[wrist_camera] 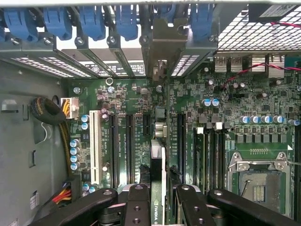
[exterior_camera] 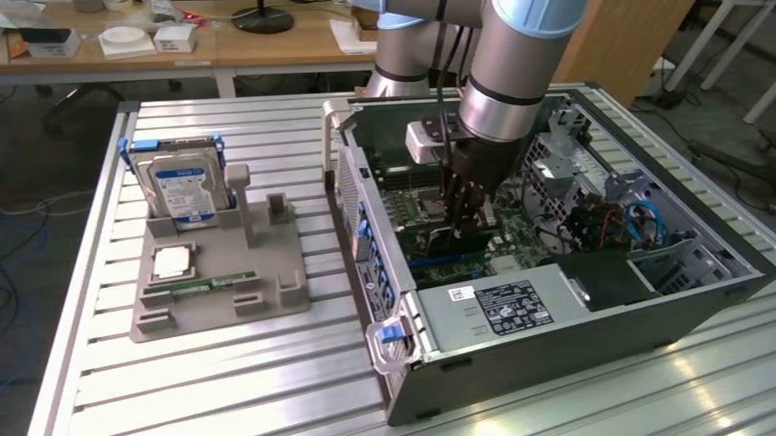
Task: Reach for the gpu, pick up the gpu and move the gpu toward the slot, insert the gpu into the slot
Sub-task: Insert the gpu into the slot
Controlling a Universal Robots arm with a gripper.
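Wrist view: gpu (wrist_camera: 159, 181) edge-on between the jaws, above the motherboard (wrist_camera: 136, 108).

Bright, even overhead light washes the exterior view, throwing broad glare streaks along the ribbed aluminium table (exterior_camera: 243, 381) and leaving the open computer case (exterior_camera: 679, 309) dim inside. In the wrist view the green motherboard (wrist_camera: 235, 99) is evenly lit and fairly crisp, while the black gripper (wrist_camera: 158, 197) looms soft in the foreground.
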